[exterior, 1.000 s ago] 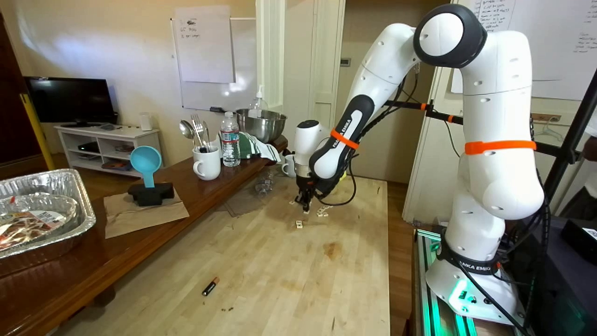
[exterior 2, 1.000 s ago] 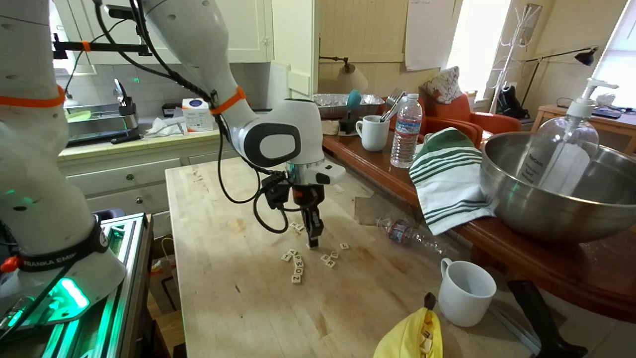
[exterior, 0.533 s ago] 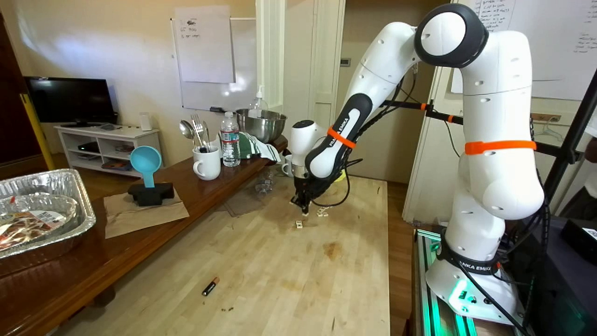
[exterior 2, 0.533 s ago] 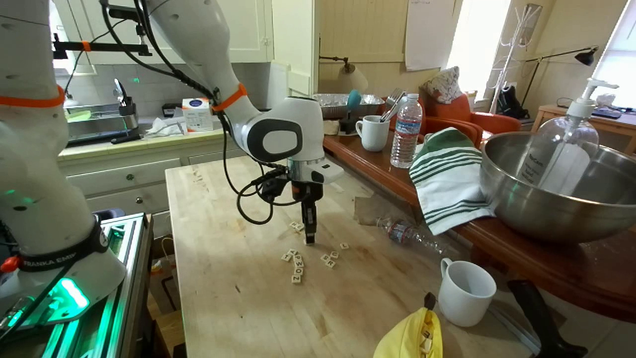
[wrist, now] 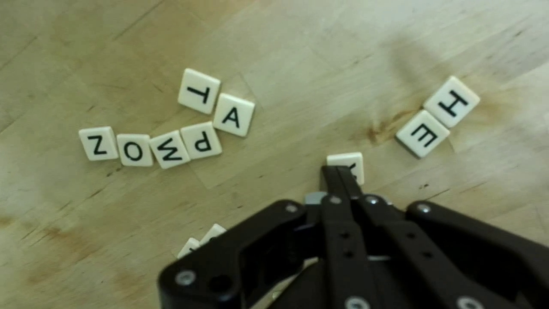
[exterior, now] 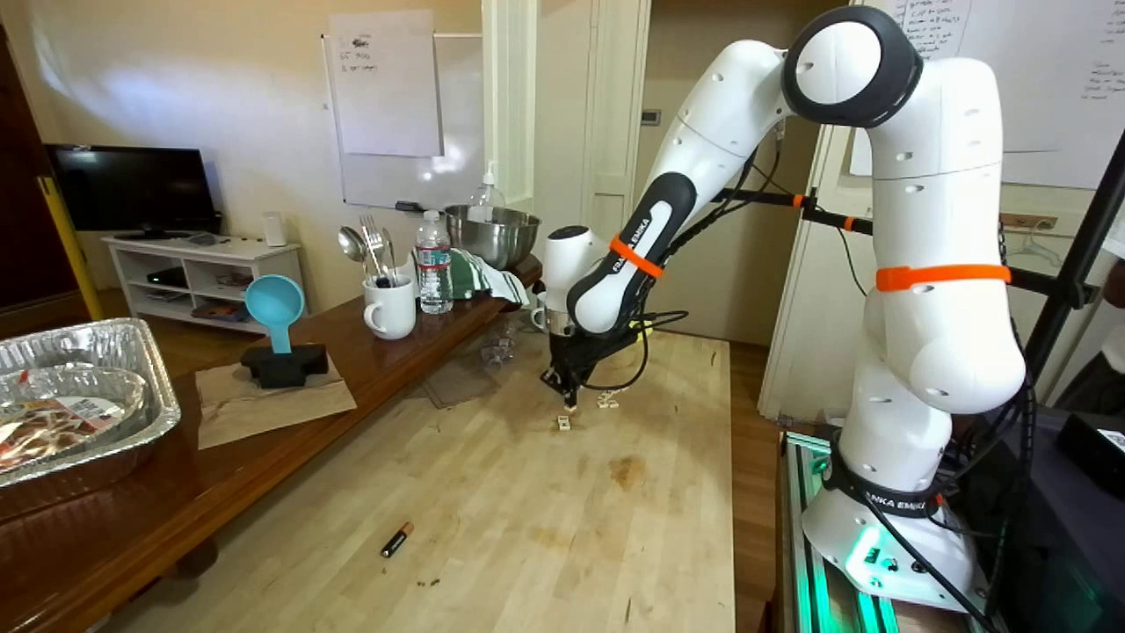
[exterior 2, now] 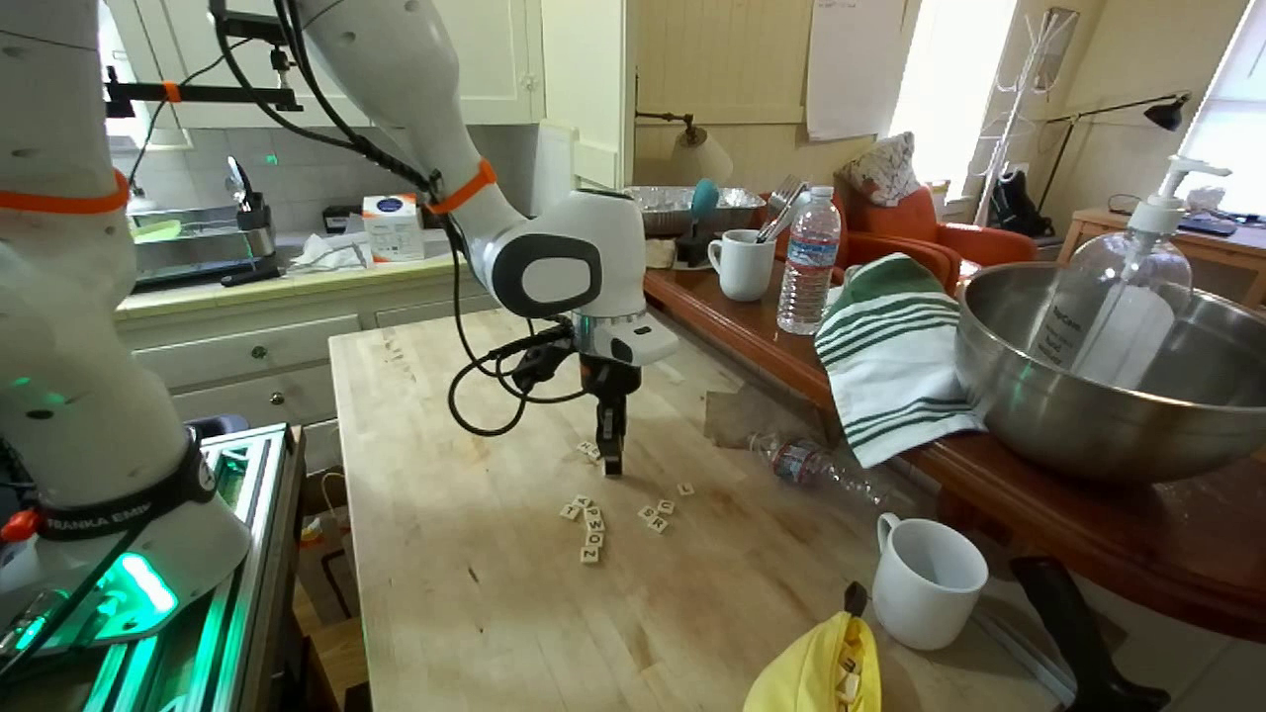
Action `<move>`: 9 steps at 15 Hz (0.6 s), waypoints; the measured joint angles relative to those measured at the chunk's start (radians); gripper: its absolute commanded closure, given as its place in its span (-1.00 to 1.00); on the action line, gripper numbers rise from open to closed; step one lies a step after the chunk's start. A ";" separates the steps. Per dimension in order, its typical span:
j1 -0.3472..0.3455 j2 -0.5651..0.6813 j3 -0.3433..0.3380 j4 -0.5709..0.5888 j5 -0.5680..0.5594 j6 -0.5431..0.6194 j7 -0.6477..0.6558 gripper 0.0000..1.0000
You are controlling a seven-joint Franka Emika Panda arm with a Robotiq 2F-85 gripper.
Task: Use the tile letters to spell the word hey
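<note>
In the wrist view a tile with H [wrist: 451, 102] and a tile with E [wrist: 423, 133] lie edge to edge, turned diagonally. Left of and below them is a tile whose letter looks like Y [wrist: 358, 165], partly covered by my gripper [wrist: 337, 168]. The two fingers are pressed together with nothing between them, their tips on or just over that tile. Other letter tiles make a curved row, among them O [wrist: 135, 150], A [wrist: 233, 115] and T [wrist: 199, 91]. An exterior view has the gripper [exterior 2: 612, 469] pointing down beside the H and E pair.
More tiles [exterior 2: 657, 524] lie on the wooden table [exterior 2: 475, 633], near a yellow pouch [exterior 2: 821, 667], a white mug [exterior 2: 930, 583] and a crumpled bottle [exterior 2: 806, 465]. A battery [exterior: 397, 539] lies further off. The raised dark wooden counter [exterior: 334, 352] borders the table.
The shut gripper has moved a short way towards the H and E pair, turning somewhat, and the tile beneath its tips has slid along with it. The other tiles have stayed put.
</note>
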 measured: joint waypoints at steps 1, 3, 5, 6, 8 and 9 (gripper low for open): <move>0.000 0.000 0.002 0.001 0.008 -0.003 0.011 1.00; 0.000 0.002 0.005 0.007 0.025 -0.017 0.032 1.00; 0.000 0.005 0.007 0.015 0.034 -0.028 0.045 1.00; 0.000 0.005 0.007 0.017 0.034 -0.028 0.048 1.00; 0.000 0.005 0.007 0.021 0.034 -0.028 0.049 1.00; 0.000 0.002 0.007 0.021 0.034 -0.028 0.046 1.00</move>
